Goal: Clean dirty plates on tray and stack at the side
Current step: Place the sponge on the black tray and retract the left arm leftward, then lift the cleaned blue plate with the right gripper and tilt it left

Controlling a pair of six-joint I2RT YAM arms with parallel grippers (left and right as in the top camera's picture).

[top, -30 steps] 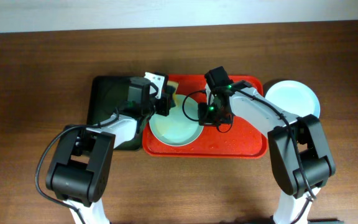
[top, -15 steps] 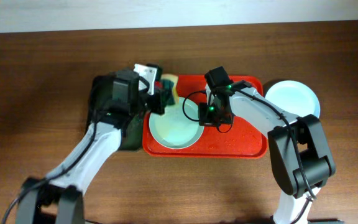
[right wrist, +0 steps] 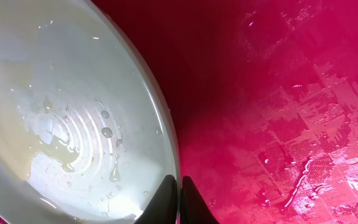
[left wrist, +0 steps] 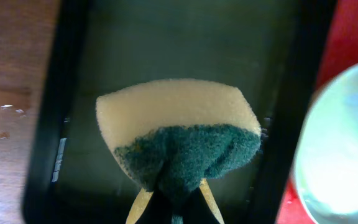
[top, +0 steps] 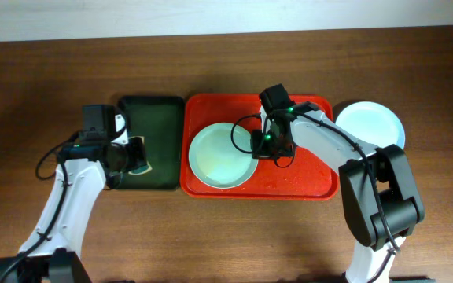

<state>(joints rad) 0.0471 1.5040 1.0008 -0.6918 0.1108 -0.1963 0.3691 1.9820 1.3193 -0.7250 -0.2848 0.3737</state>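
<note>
One pale blue-green plate [top: 221,155] lies wet on the left half of the red tray [top: 309,173]. My right gripper [top: 259,149] is shut on that plate's right rim; the right wrist view has both black fingers pinching the edge of the plate [right wrist: 67,106] over the wet tray [right wrist: 278,93]. My left gripper [top: 132,155] is shut on a yellow-and-green sponge [left wrist: 176,118], held over the dark green tray [top: 160,126]. In the left wrist view, the plate's edge [left wrist: 347,137] shows at the right.
A pale plate [top: 370,122] sits on the wooden table just right of the red tray; whether more lie under it I cannot tell. The dark green tray [left wrist: 166,37] abuts the red tray's left side. Both arms' bases stand at the table's front.
My left arm has swung left with the sponge, from above the plate on the red tray to over the dark green tray. The right gripper has stayed on the plate's rim.
</note>
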